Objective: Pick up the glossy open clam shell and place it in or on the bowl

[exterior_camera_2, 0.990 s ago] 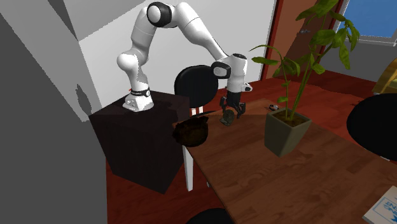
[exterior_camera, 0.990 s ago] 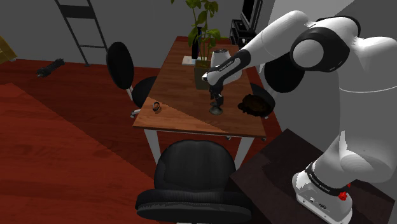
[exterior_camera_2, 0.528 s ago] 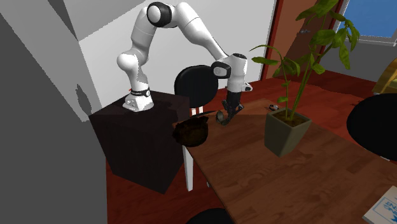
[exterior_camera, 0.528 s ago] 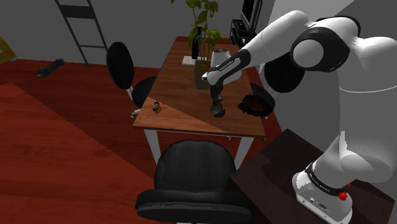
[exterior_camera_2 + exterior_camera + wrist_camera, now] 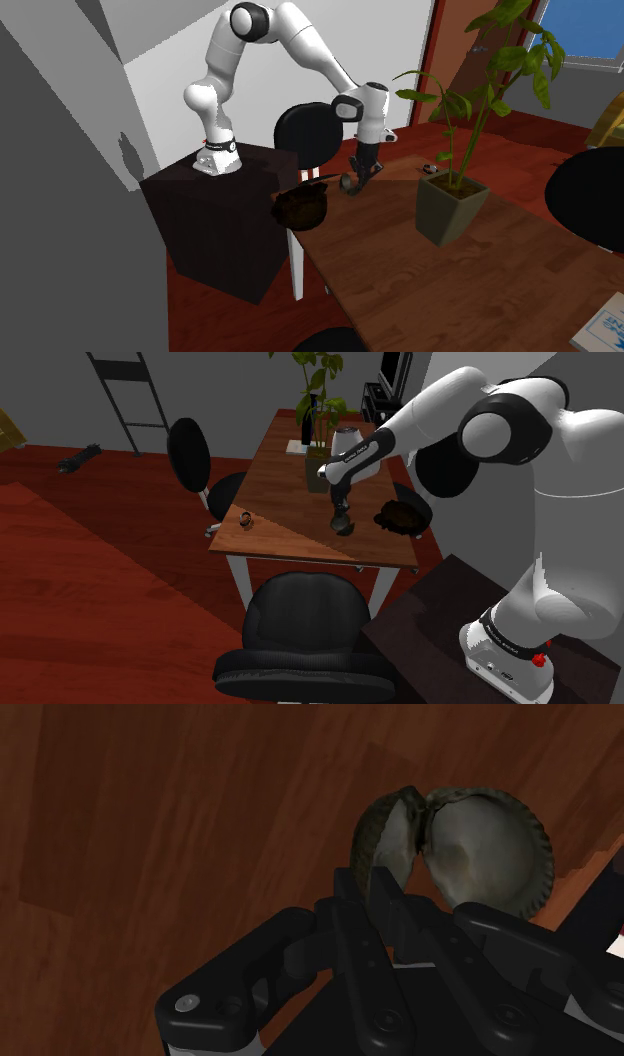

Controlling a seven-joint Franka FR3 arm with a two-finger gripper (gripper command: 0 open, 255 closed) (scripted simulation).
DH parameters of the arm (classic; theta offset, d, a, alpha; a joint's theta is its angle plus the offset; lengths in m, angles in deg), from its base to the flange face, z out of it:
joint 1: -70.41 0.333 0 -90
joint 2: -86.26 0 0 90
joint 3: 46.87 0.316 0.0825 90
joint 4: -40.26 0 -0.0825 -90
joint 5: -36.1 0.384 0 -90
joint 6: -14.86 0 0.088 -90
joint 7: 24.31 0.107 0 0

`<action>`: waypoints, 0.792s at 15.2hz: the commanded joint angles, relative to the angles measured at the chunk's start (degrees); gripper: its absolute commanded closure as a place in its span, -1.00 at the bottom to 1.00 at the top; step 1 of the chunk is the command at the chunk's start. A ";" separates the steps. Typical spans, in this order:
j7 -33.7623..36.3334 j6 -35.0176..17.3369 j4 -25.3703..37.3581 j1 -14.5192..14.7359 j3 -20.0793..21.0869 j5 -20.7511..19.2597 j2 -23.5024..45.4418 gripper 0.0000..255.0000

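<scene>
As the end effector (image 5: 368,889) pinches one half, the clam shell (image 5: 490,849) spreads crosswise — hollow facing it.

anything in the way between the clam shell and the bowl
Nothing visible. The gripper clasps the clam shell, and only bare table lies between it and the dark bowl at the edge. The plant pot stands off that line, farther along.

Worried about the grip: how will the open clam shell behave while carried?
The clam shell looks rigid, so it probably won't flex. Its glossy, curved halves may be slippery, and the gripper clasps only one half near its edge, so it could pivot or slip. Its thin ribbed rim might chip if dropped.
</scene>
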 commanded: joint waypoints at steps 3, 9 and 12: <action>0.26 2.09 -0.13 0.26 -0.33 -0.47 -2.21 1.00; 0.64 5.56 0.34 0.58 -0.77 -1.17 -5.26 1.00; 0.83 7.36 0.74 0.72 -0.96 -1.50 -6.67 1.00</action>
